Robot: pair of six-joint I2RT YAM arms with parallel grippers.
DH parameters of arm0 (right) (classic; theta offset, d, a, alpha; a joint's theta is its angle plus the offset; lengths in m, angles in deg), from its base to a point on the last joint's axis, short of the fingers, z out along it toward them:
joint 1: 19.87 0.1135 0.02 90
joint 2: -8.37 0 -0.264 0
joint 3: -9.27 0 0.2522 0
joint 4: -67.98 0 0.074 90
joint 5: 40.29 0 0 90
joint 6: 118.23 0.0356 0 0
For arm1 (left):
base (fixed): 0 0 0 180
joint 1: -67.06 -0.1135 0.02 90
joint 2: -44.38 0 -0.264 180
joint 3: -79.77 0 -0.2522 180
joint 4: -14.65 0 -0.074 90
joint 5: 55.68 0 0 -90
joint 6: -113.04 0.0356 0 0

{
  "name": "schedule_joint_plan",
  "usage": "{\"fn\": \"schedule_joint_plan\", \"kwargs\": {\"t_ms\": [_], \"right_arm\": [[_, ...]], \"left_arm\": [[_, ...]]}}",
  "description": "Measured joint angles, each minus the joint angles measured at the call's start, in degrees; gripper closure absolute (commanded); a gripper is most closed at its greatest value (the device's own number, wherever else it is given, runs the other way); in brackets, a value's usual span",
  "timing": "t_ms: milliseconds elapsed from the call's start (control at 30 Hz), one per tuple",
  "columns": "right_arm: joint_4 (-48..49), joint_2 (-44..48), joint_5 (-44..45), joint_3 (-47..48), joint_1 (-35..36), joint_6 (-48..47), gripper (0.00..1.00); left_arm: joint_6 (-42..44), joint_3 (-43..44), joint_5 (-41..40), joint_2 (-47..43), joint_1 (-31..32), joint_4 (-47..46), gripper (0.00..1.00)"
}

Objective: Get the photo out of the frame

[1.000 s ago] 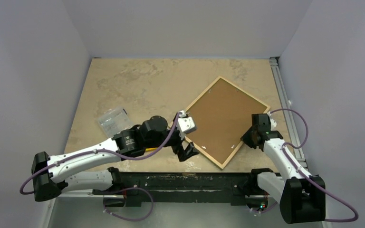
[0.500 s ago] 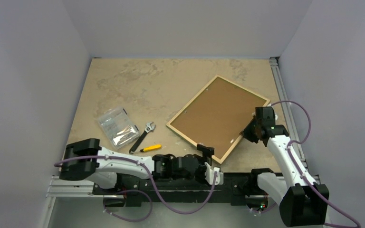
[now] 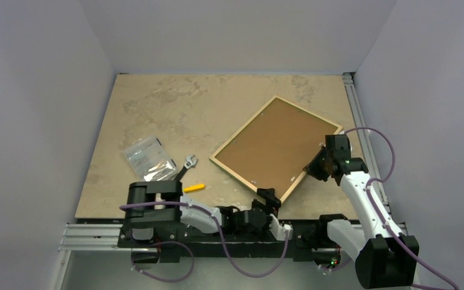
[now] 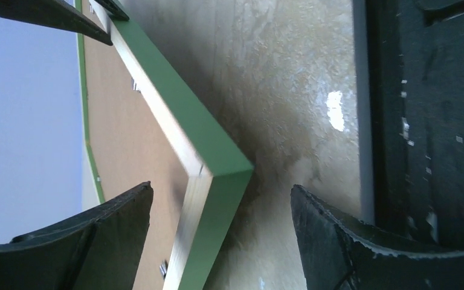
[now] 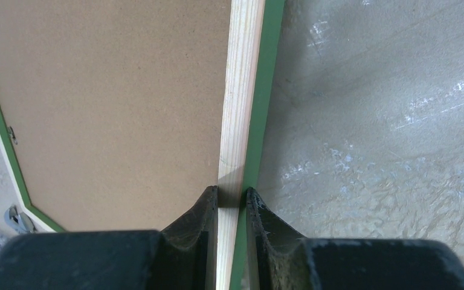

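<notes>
The frame [image 3: 278, 148] is face down, its right side held up off the table by my right gripper, its brown backing board [image 3: 275, 145] up, pale wood edges and green moulding showing. The photo is hidden under the backing. My right gripper [image 3: 314, 169] is shut on the frame's right edge [image 5: 241, 121], one finger on each side of the moulding. My left gripper [image 3: 270, 198] is open at the frame's near corner [image 4: 217, 181]; the corner sits between the fingers [image 4: 338, 241] without touching them.
A clear plastic bag [image 3: 148, 158], a wrench [image 3: 184, 166] and a yellow-handled tool [image 3: 193, 188] lie left of the frame. The black rail [image 3: 217, 232] runs along the table's near edge. A metal track [image 3: 359, 121] borders the right side.
My left arm has swung from the frame's left side down to the near edge and now points at the near corner. The frame has shifted a little. The right gripper keeps its hold.
</notes>
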Motion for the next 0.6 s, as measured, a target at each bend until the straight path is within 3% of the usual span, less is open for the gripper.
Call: {"fn": "schedule_joint_plan", "kwargs": {"t_ms": [333,600], "right_arm": [[-1.3,0.0,-0.8,1.1,0.0,0.1,1.00],[-1.2,1.2,-1.2,1.3,0.0,0.2,1.00]], "left_arm": [[9.8,4.1,-13.2,11.8,0.1,-17.6,0.43],[7.4,4.2,-13.2,11.7,-0.3,-16.0,0.72]]}}
